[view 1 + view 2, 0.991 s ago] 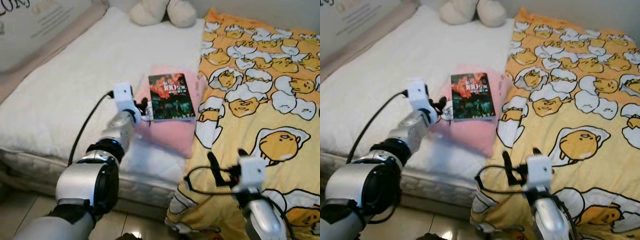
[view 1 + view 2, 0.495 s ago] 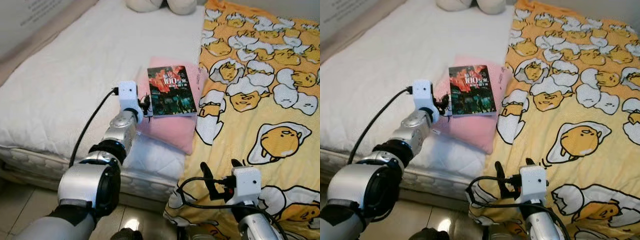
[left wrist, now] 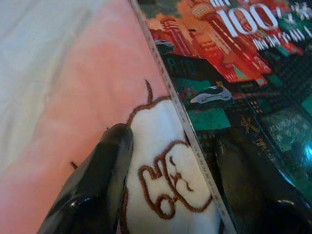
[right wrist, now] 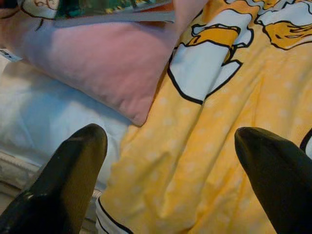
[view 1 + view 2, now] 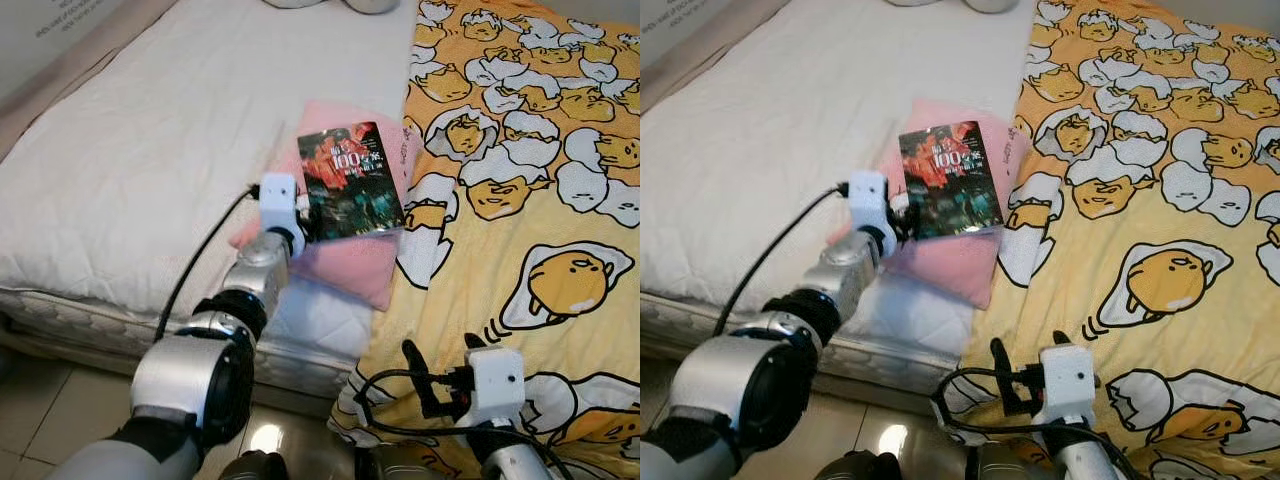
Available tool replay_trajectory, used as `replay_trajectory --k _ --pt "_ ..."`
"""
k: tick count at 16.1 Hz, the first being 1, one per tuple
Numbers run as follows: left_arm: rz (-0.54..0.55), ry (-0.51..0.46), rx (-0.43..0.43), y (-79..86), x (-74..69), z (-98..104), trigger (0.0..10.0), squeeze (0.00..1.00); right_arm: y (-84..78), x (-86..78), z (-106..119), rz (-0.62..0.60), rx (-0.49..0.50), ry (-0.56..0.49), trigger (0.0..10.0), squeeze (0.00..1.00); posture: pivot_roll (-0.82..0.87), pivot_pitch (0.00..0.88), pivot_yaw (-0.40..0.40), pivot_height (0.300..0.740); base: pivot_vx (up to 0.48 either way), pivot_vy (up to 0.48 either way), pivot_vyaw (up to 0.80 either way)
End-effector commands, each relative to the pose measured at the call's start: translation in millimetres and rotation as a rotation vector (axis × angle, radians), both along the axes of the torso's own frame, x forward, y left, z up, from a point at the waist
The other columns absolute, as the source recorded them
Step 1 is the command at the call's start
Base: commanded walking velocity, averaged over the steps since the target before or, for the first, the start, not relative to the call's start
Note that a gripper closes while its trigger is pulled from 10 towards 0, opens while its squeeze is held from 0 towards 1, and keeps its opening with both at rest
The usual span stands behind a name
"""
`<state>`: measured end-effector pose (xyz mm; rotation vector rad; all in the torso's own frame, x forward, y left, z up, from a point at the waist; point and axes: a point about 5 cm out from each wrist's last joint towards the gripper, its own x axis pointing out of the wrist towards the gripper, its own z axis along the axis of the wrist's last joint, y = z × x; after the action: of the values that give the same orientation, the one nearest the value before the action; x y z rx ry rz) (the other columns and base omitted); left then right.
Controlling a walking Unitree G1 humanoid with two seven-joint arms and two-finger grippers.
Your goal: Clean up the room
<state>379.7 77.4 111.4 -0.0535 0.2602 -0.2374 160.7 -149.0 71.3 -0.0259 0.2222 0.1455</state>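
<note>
The left gripper [image 5: 300, 213] sits at the near left corner of the dark paperback book with the red and green cover [image 5: 350, 180], fingers parted, one black finger [image 3: 97, 180] on the flat pink pillow [image 5: 350, 262] and the other over the cover. The book lies on that pillow, on the white quilted mattress [image 5: 140, 170], beside the yellow egg-cartoon blanket [image 5: 540, 200]. The right gripper [image 5: 440, 385] hovers low over the blanket's edge, fingers spread wide, holding nothing.
</note>
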Motion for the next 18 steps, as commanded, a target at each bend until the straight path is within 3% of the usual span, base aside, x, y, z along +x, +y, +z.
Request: replay_trajectory --k 1,3,5,8,9,10,12,14,16,17,18 --pt "-0.055 0.078 0.049 -9.7 -12.3 -21 10.0 0.0 -1.9 -2.1 2 -0.003 -0.014 0.002 10.0 0.0 -0.26 0.17 0.005 0.74 0.0 0.0 0.0" --pt "-0.021 0.024 0.137 -4.3 -10.1 -18 10.0 0.0 -1.3 -2.2 2 -0.001 -0.014 0.005 10.0 0.0 -0.27 0.167 0.005 0.74 0.0 0.0 0.0" --pt "0.098 -0.197 0.358 14.5 -0.2 4 10.0 0.0 -1.6 -1.3 1 0.004 -0.016 0.008 10.0 0.0 -0.26 0.154 0.005 0.74 0.0 0.0 0.0" --pt "0.142 -0.308 0.4 20.6 3.0 17 10.0 0.0 -1.0 0.1 0 0.008 -0.014 0.008 10.0 0.0 -0.25 0.147 0.002 0.74 0.0 0.0 0.0" --pt "0.146 -0.315 0.368 21.6 3.4 19 10.0 0.0 -0.2 1.0 0 0.011 -0.013 0.007 10.0 0.0 -0.24 0.143 -0.002 0.74 0.0 0.0 0.0" --pt "0.146 -0.277 0.283 20.8 2.6 16 10.0 0.0 0.2 1.6 0 0.016 -0.012 0.007 10.0 0.0 -0.24 0.142 -0.003 0.74 0.0 0.0 0.0" --pt "0.129 -0.199 0.062 12.5 1.0 12 10.0 1.0 0.1 2.5 0 0.021 -0.011 0.007 10.0 0.0 -0.23 0.144 -0.008 0.74 0.0 0.0 0.0" --pt "0.082 -0.208 -0.01 0.8 0.9 17 10.0 1.0 0.0 2.8 0 0.022 -0.011 0.006 10.0 0.0 -0.23 0.145 -0.01 0.74 0.0 0.0 0.0" --pt "0.007 -0.24 0.022 -16.3 -0.1 23 10.0 1.0 -0.2 2.1 0 0.02 -0.01 0.005 10.0 0.0 -0.24 0.147 -0.007 0.74 0.0 0.0 0.0" --pt "0.002 -0.206 0.008 -17.9 -0.9 19 10.0 1.0 -0.3 2.0 0 0.018 -0.01 0.006 10.0 0.0 -0.24 0.149 -0.005 0.74 0.0 0.0 0.0" --pt "-0.007 -0.18 0.018 -19.3 -2.4 14 10.0 0.73 -0.6 1.6 0 0.017 -0.01 0.006 10.0 0.0 -0.24 0.149 -0.005 0.74 0.0 0.0 0.0"
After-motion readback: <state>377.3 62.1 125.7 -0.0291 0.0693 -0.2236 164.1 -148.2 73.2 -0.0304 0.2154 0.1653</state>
